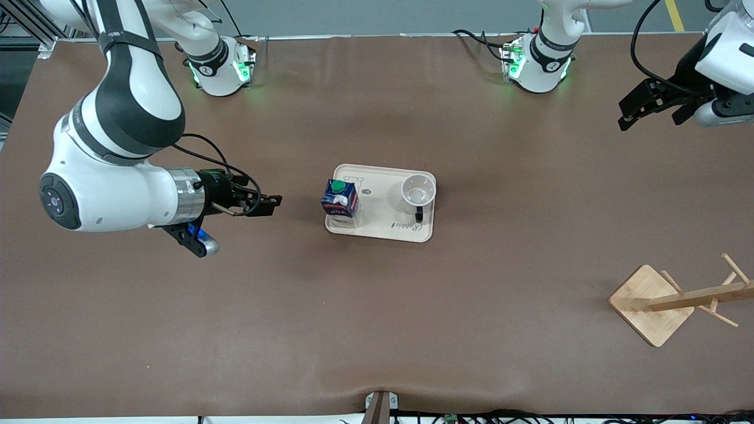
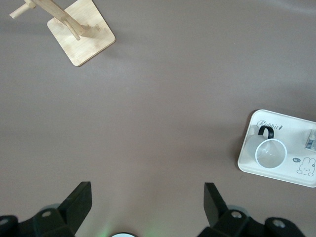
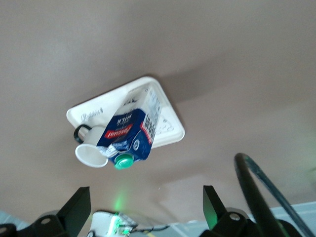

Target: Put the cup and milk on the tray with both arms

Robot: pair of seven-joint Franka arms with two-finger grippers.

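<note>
Drawing back from the milk [image 1: 340,201], pointing steeply down, right tool [image 1: 272,204] gapes empty (left tool [image 1: 629,112] likewise, raised).

Counter [image 1: 377,330]: plain matte brown.
Tray [image 1: 386,227]: cream-white, with a thin line drawing of a rabbit and dark script lettering.
Milk [image 1: 340,202]: dark-blue carton, green round cap, red label patch, white-grey lower part.
Cup [image 1: 418,191]: white, pale inside, black loop handle.
Rack [image 1: 651,305]: light natural wood, square base and pegs alike.
Arms: white shells, black joint sections, bases lit green.
Left tool [image 1: 642,105]: black.
Right tool [image 1: 266,205]: black, on a silver wrist, a blue-lit part under it.
</note>
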